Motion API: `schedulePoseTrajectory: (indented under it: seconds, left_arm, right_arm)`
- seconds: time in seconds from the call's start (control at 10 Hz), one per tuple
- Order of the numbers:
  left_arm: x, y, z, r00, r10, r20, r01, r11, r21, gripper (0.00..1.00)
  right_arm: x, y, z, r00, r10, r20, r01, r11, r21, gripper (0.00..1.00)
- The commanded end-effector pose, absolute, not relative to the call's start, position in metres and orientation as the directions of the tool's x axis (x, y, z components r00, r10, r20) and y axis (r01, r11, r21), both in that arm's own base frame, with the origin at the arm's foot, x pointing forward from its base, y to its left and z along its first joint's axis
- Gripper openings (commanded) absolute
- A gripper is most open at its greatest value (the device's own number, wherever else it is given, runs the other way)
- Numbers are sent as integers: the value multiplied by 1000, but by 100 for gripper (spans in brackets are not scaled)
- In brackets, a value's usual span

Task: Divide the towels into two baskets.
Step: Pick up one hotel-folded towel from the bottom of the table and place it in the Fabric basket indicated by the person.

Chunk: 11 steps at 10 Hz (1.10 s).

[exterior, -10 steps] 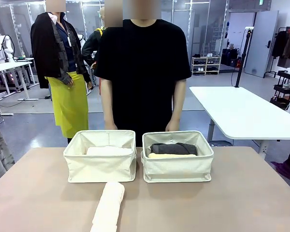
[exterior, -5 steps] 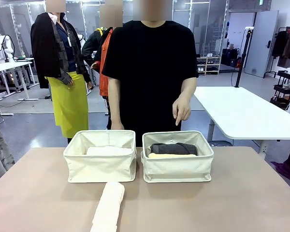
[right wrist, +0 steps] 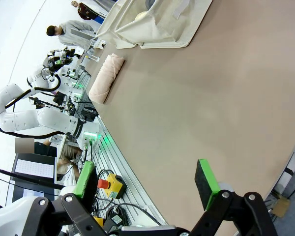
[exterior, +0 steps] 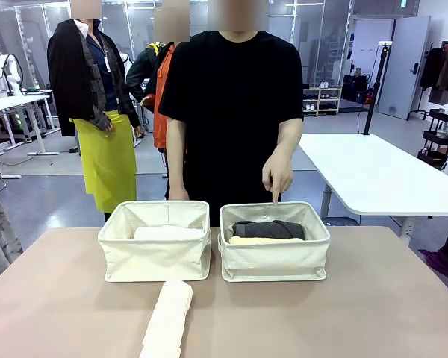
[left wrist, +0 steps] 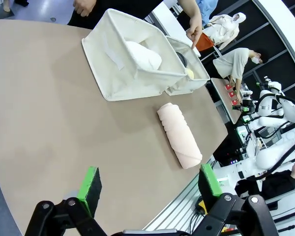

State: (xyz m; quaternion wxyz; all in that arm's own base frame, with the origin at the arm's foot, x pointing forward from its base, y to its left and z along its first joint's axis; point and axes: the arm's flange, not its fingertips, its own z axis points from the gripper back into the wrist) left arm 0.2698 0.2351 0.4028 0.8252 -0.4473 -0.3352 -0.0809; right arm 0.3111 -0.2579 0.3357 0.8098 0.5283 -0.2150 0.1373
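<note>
Needs left gripper [left wrist: 147, 184], jaws wide and empty, crosswise over loose white towel [exterior: 166, 321] at table's near edge, then into left basket [exterior: 155, 257].

Tan table [exterior: 373, 298] bears two baskets [exterior: 155, 250] side by side; one rolled towel [exterior: 166, 321] nearer.

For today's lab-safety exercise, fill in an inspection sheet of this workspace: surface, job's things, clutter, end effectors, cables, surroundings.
Surface: brown table, flat, bare at the right.
Job's things: left basket holds one white towel; right basket holds the grey towel and the yellow towel; loose white towel lies on the table in front of the baskets.
Clutter: nothing seen.
End effectors: left end effector open, holding nothing; right end effector open, holding nothing.
Cables: some below the table edge.
Surroundings: person's hand points down at the right basket; other tables behind.
</note>
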Motion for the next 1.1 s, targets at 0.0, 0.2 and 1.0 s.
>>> schedulePoseTrajectory:
  seconds: [0.0,0.2,1.0]
  left_arm:
    - [270,237,401,740,175,649,459,574,-678,100]
    - [270,237,401,740,175,649,459,574,-678,100]
    - [342,57,468,952,-123,281,282,711,-645,100]
  right_arm:
    - [308,-257,338,874,3,486,-444,411,796,100]
    - [308,-257,338,874,3,486,-444,411,796,100]
    - [308,-257,338,874,3,486,-444,411,796,100]
